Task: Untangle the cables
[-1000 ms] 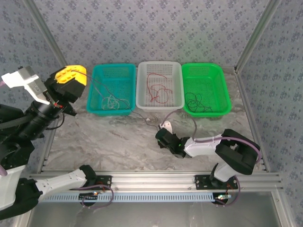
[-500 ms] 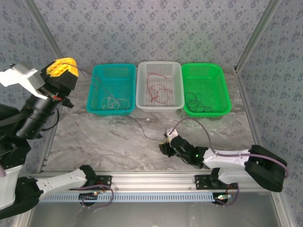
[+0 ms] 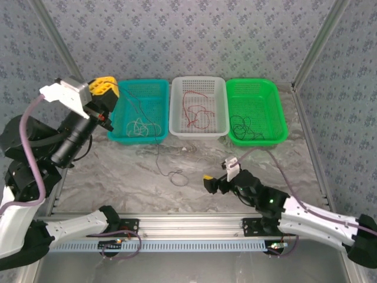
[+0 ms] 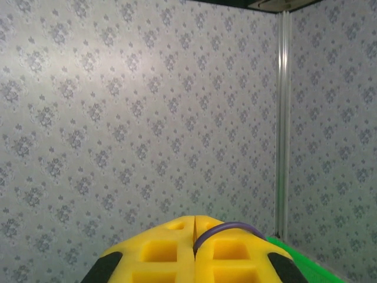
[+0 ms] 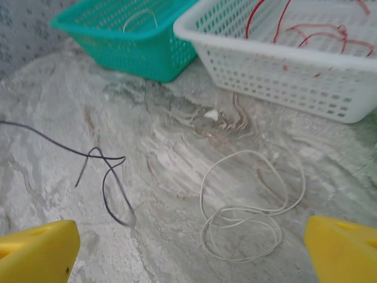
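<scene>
My left gripper (image 3: 108,88) hangs raised beside the teal basket's left end. In the left wrist view its yellow fingers (image 4: 195,220) are shut on a thin dark cable (image 4: 227,226). That cable (image 3: 158,158) drops across the teal basket and ends in a slack loop on the table (image 5: 108,177). My right gripper (image 3: 213,180) sits low near the table's front, open and holding nothing. A white cable (image 5: 250,218) lies coiled on the marble just ahead of its wide-apart fingers (image 5: 36,252).
Three baskets line the back: a teal basket (image 3: 118,88) with pale cables (image 3: 141,125), a white basket (image 3: 199,131) with a red cable (image 3: 194,109), and a green basket (image 3: 277,106) with black cables (image 3: 244,127). The frame's rail runs along the near edge.
My right gripper opened, let go of the dark cable and rose from the table. My left gripper swung right toward the teal basket, and the cable's free end fell slack.
</scene>
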### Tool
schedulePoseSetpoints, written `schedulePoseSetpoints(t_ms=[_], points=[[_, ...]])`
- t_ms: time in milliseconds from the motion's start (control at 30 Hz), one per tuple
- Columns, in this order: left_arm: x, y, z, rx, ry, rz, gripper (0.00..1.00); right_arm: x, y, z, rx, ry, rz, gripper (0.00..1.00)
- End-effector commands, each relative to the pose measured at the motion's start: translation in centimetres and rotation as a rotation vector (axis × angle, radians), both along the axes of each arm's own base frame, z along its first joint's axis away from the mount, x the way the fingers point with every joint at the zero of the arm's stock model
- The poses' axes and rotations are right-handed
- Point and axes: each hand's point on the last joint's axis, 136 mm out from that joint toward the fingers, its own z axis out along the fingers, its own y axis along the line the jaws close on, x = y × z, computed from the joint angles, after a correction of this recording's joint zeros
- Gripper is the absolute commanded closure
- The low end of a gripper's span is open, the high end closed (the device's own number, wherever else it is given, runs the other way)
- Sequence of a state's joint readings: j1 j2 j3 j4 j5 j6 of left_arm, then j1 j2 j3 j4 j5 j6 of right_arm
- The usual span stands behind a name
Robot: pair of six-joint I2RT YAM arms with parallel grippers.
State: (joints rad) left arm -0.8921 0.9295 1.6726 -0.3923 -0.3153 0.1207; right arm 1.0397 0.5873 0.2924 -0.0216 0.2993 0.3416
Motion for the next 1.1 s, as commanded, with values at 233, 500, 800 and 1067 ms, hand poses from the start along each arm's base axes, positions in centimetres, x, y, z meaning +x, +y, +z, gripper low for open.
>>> schedulePoseSetpoints(t_ms=[233, 500, 800, 1067], points=[[0.1, -0.8, 0.7, -0.061, -0.007, -0.041, 0.95, -0.2, -0.2, 1.6, -0.061, -0.036, 0.034, 0.0], [-0.1, -1.8, 1.8, -0.087, -0.016, -0.09, 0.95, 1.3, 7.0, 4.4, -0.023, -0.118, 0.169, 0.0], [-0.1, -2.5, 1.9, -0.098, -0.006, -0.122, 0.95, 1.7, 14.2, 9.9, -0.025, -0.295, 0.29, 0.0], [-0.2, -2.4, 1.7, -0.097, -0.008, -0.122, 0.95, 0.2, 16.7, 13.1, 0.053, -0.313, 0.432, 0.0]])
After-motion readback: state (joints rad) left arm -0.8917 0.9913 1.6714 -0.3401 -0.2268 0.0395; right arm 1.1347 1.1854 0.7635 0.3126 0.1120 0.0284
